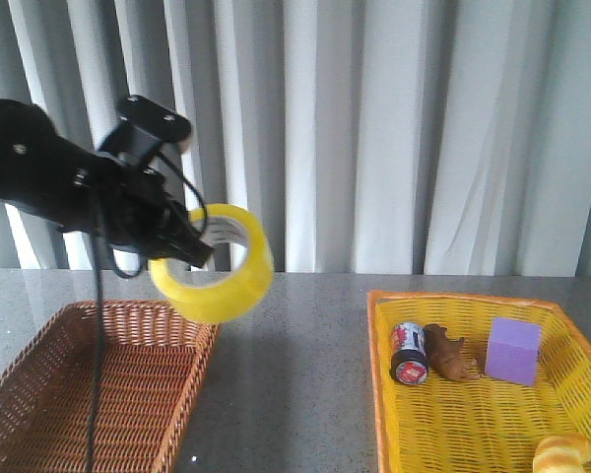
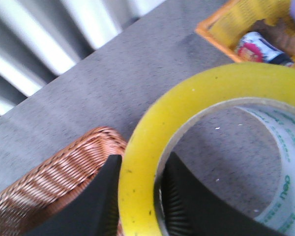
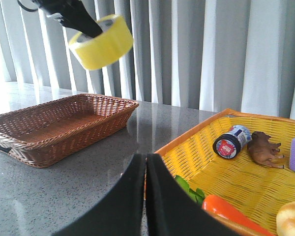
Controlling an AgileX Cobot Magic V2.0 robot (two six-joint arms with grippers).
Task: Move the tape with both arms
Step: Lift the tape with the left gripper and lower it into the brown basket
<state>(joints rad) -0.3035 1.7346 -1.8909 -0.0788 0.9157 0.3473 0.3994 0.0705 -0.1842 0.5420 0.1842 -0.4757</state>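
We hold the roll of yellow packing tape (image 1: 217, 266) in the air with our left gripper (image 1: 199, 248), above the right-hand rim of the brown wicker basket (image 1: 69, 394) on the left side of the table and well clear of the grey tabletop (image 1: 295, 335). The left wrist view shows how: one finger (image 2: 96, 201) lies outside the yellow band and the other inside the core, so the two pinch only the wall of the ring. Our right gripper (image 3: 146, 196) waits low, near the front edge of the yellow basket (image 1: 473, 414) on the right side, its fingers pressed together with no gap between them.

The grip is the weak point, we judge. A pinch on one wall leaves most of the roll's weight hanging beyond the fingers, so a quick swing could pivot or slip it, dropping it onto the basket rim or table, where it might roll. No handover is under way: the right fingers stay shut and almost still, away from the roll.

The roll's hole axis is steeply tilted, with the open face turned upward and leftward; it is wider than thick, so it has no real long axis.
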